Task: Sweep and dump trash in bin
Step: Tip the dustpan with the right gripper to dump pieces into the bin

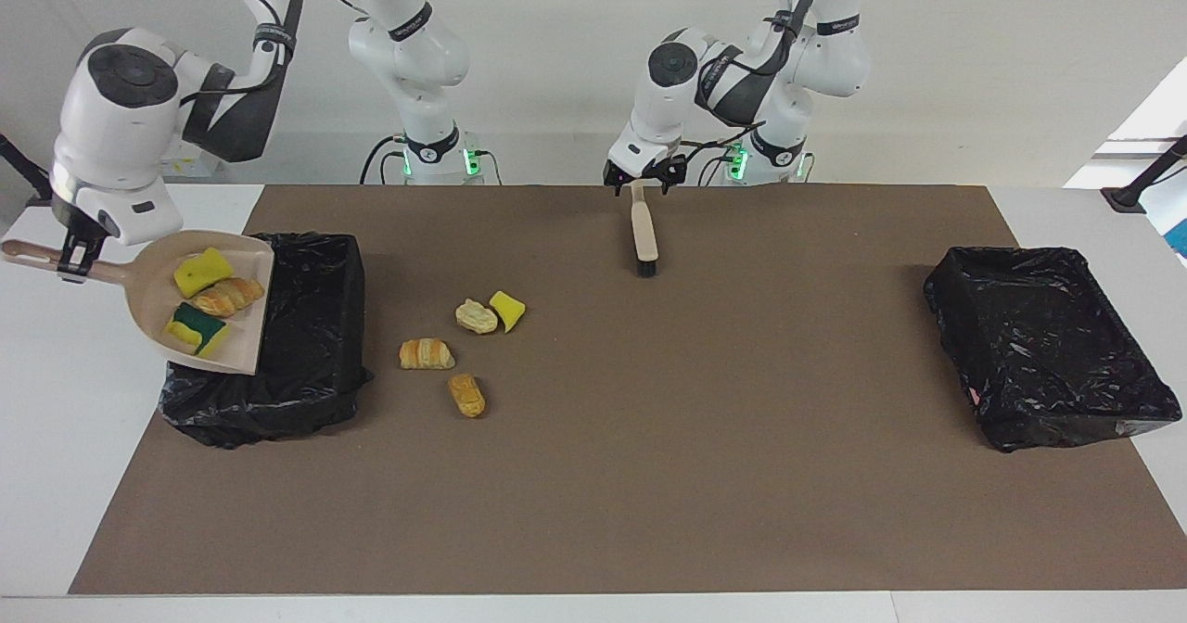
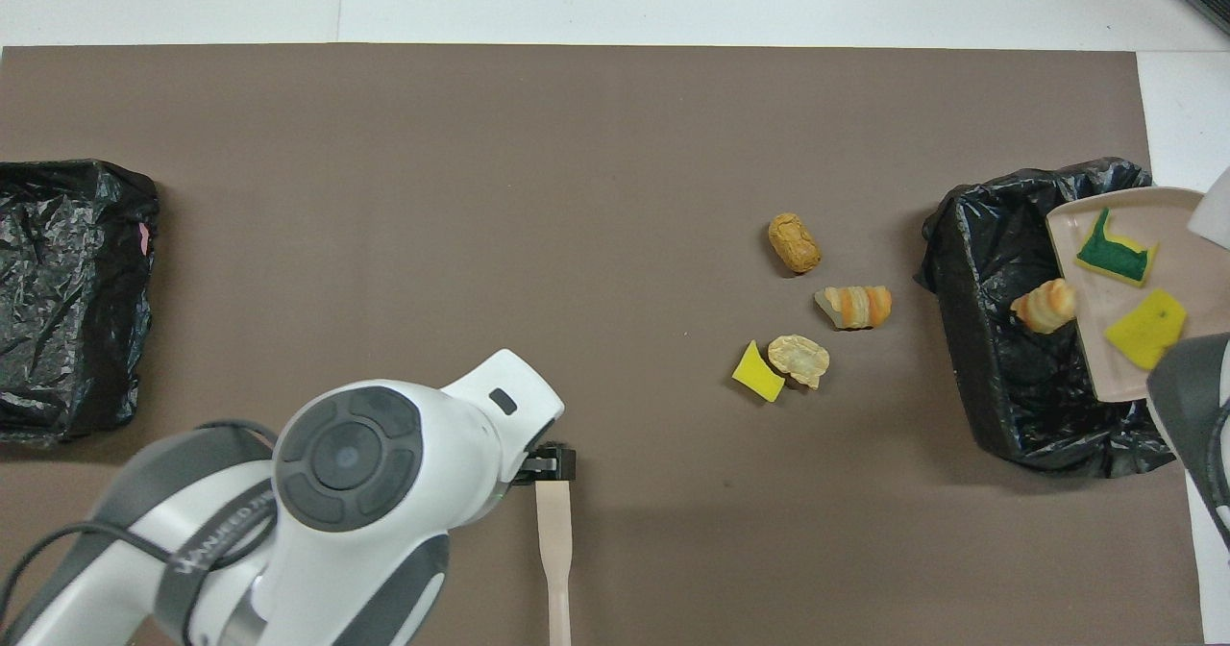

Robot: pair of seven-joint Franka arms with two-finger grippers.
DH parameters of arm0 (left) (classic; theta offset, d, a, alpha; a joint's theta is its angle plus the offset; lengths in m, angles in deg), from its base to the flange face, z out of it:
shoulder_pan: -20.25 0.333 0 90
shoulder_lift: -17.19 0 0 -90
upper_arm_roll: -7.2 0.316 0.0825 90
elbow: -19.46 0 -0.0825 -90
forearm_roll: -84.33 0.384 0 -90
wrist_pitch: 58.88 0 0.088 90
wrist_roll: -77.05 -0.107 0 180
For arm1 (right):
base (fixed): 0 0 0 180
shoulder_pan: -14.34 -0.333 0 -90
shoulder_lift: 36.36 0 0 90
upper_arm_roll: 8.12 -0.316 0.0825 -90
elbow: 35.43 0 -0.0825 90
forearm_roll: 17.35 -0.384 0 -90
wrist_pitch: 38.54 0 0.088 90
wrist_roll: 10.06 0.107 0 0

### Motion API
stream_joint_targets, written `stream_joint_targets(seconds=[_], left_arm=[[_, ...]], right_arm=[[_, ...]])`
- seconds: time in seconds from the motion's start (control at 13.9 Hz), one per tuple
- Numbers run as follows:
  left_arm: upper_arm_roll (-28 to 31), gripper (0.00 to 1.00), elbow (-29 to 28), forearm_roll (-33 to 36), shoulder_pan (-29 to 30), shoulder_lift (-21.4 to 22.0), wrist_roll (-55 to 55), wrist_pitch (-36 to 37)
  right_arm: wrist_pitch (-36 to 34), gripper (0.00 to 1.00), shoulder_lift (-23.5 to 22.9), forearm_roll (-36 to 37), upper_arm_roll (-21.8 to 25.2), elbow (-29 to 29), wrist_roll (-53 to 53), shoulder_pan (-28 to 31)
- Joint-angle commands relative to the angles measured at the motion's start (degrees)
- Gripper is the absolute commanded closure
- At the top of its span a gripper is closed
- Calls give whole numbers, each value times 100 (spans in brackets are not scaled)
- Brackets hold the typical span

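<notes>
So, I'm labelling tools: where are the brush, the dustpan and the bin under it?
brush [image 1: 644, 231], facing view, handle.
dustpan [image 1: 248, 322], facing view, bare floor.
bin [image 1: 315, 326], facing view, liner.

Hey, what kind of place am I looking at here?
Probably a robotics lab test bench: two arms bolted at a table under a brown mat, two bag-lined bins, and staged trash for sweeping practice.
</notes>
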Motion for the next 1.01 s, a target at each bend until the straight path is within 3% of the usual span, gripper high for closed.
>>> stream_joint_targets(seconds=[0.0, 0.43, 0.72, 0.93], left_arm=[[-54, 0, 835, 265, 481, -185, -481, 690], [-28, 0, 2048, 257, 1334, -168, -1597, 1780], [16, 0, 2787, 274, 1896, -308, -2047, 2282], [16, 0, 2911, 266, 2091, -352, -2118, 2415]], right_arm=[[128, 100, 466, 692, -11, -634, 407, -34], [94, 100, 554, 1486, -37, -697, -322, -569], [110, 100, 642, 1424, -11, -943, 828, -378], [320, 100, 519, 1837, -46, -549, -80, -465]])
